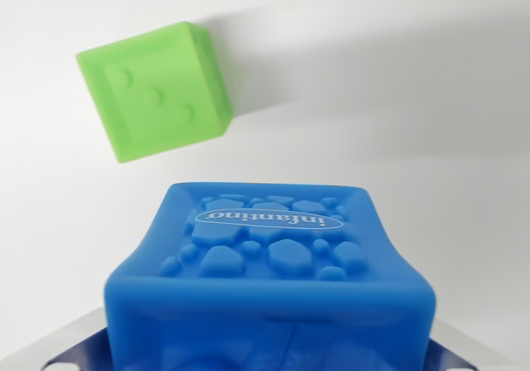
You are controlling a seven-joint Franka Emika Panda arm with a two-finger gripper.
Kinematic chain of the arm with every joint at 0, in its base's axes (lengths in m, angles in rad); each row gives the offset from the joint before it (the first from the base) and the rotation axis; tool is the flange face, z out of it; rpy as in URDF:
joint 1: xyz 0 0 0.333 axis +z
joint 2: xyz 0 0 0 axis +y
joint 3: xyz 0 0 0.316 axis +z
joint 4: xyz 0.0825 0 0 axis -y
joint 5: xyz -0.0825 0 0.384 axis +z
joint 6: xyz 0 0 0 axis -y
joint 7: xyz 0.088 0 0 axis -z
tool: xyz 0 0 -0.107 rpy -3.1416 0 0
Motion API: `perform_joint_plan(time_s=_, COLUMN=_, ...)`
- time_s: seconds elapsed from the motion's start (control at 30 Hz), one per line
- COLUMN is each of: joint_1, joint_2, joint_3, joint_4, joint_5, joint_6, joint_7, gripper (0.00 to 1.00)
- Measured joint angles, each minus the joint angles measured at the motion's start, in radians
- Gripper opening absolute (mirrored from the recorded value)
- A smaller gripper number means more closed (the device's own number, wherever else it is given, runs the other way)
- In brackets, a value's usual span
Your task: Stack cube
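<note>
**Blue cube is being carried toward the green cube**

The blue cube [269, 280] is filling the lower half of the wrist view, very close to the camera. Its embossed top face, with pebble shapes and a brand word, is facing up. At both lower corners of the view the metal parts of the gripper [269, 350] are showing, one on each side of the cube. I am judging from this that the jaws are closing on the blue cube from its two sides, open only as wide as the cube. The contact itself is hidden behind the cube body, so I cannot confirm it fully.

The green cube [155, 91] is lying on the white bench [431, 81], toward the wrist view's upper left, well apart from the blue cube. It is turned a little, so its edges are not parallel to those of the blue one. Three round dots are showing on its top face, and a soft shadow is falling to its right.

The blue cube is probably being held low in the jaws so that its bottom stays free for stacking. The next move is probably needing a shift to the left and a small rotation, because the two cubes are not aligned.
</note>
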Motion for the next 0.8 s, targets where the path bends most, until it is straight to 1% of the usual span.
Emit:
perform_joint_plan(time_s=0.57, joint_1=0.026, joint_2=0.002, joint_3=0.019, joint_4=0.066, joint_5=-0.007, joint_6=-0.062, joint_7=-0.065, gripper=0.0)
perform_joint_plan(time_s=0.8, joint_1=0.037, joint_2=0.006, joint_3=0.025, joint_4=0.093, joint_5=-0.009, joint_6=-0.085, joint_7=-0.091, gripper=0.0)
